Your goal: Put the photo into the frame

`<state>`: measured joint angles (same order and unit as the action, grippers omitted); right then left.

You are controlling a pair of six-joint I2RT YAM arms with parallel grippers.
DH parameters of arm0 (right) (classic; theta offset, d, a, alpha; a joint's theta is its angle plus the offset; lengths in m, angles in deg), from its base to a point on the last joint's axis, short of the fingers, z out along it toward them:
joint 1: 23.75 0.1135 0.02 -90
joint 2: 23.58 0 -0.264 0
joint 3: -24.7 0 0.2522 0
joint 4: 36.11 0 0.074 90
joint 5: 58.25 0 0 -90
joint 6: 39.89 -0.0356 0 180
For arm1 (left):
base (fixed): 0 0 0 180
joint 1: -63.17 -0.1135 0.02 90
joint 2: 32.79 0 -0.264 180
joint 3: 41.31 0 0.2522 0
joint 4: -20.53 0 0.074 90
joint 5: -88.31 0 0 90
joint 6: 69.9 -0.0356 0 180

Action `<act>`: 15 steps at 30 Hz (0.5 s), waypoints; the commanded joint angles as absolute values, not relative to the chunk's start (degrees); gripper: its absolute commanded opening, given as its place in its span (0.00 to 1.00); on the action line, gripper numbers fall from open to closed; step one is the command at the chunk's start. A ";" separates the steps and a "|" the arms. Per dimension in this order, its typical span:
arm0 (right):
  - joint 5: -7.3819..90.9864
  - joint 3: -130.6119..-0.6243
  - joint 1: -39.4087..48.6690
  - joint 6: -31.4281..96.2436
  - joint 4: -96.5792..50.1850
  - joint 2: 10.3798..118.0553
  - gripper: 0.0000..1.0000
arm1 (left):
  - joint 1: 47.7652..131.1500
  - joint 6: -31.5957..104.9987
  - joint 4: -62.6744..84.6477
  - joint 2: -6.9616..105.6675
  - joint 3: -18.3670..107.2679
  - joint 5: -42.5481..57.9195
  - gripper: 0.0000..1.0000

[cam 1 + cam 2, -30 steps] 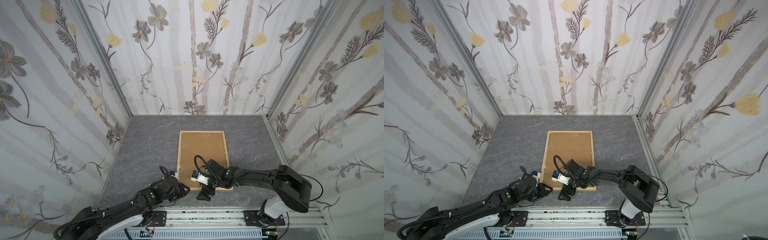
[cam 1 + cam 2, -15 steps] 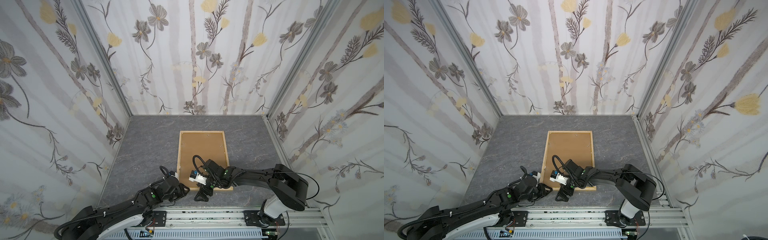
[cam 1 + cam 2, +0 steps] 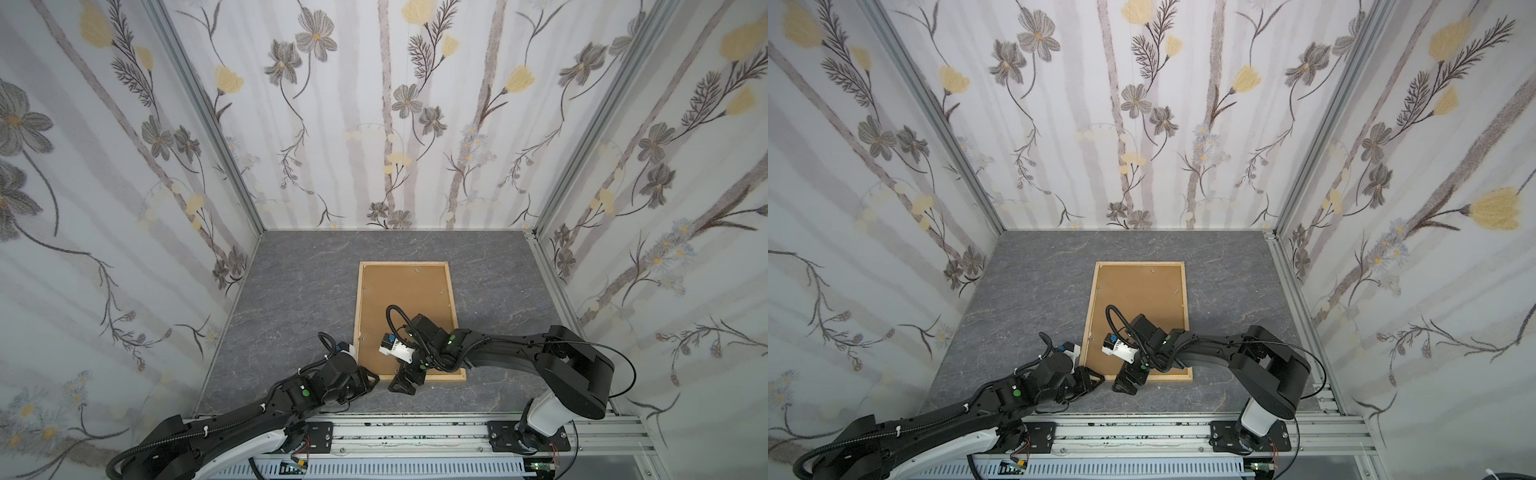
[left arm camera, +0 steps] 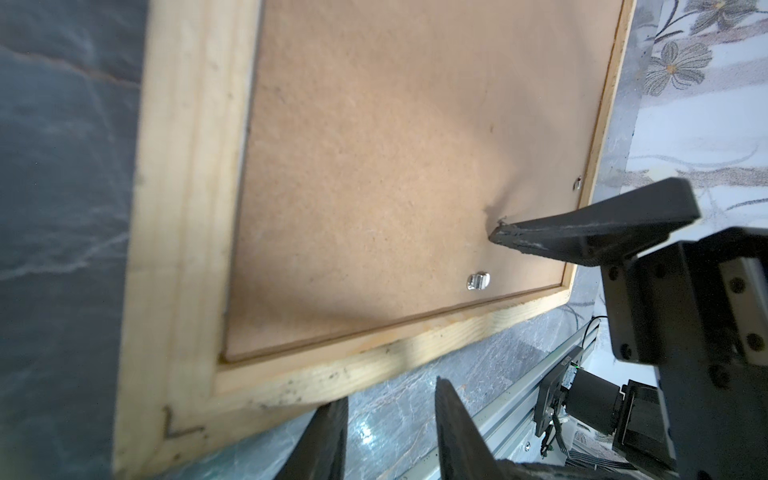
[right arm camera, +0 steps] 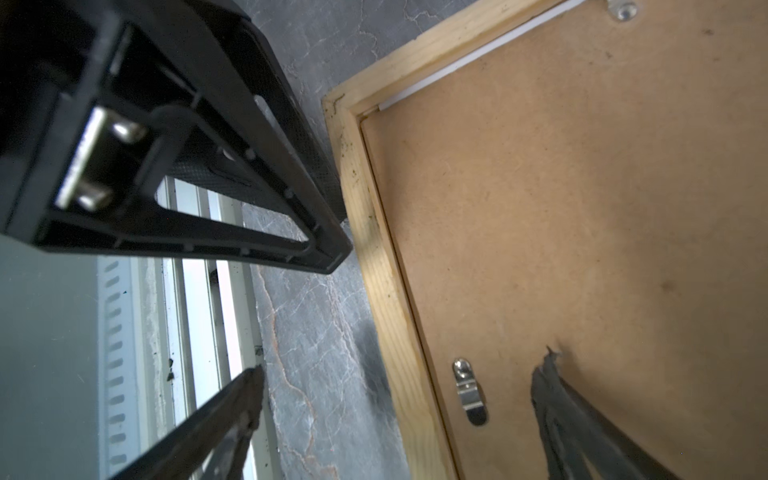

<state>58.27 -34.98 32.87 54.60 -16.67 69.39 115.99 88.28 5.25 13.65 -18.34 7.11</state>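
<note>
— What holds what here?

— We see one frame [image 3: 403, 263] of pale wood, lying face down on the grey desk [image 3: 299, 299]. One brown backing panel [image 3: 405, 291] sits inside it, flat, filling the opening.

— And where do we find the photo?

— We find it only in the right wrist view. It shows as a thin white strip [image 5: 478, 55] in the gap between the panel's edge and one long rail of the frame, lower than the panel. The rest of it is hidden from us.

— Shall we count the small parts?

— We count two metal clips [image 5: 469, 392] on the panel in the right wrist view, one by the near rail and one by the long rail. The left wrist view also gives us two. In both top views they are too small for us to give a total.

— And the hands?

— We count two. The left hand [image 4: 392, 399] sits low at the frame's near left corner. Its jaws are partly apart with only bare desk between them, so it grips nothing. The right hand [image 5: 404, 360] is spread wide and straddles the near rail. One finger [image 4: 540, 237] seems to touch the panel with its tip, close to a clip, and the other hangs over the desk outside the frame. We see nothing held there either.
</note>
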 commanded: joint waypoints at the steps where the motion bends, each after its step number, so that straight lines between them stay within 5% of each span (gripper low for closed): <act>1: 59.99 -33.58 33.22 54.24 -16.06 68.27 1.00 | 115.90 88.94 6.13 13.96 -18.59 5.83 0.35; 15: 66.39 -32.66 34.69 51.90 -17.02 70.09 0.99 | 115.92 89.14 6.51 14.49 -18.49 5.71 0.34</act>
<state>62.54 -32.99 34.31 53.55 -20.87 69.87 115.99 88.50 5.62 14.52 -18.36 7.09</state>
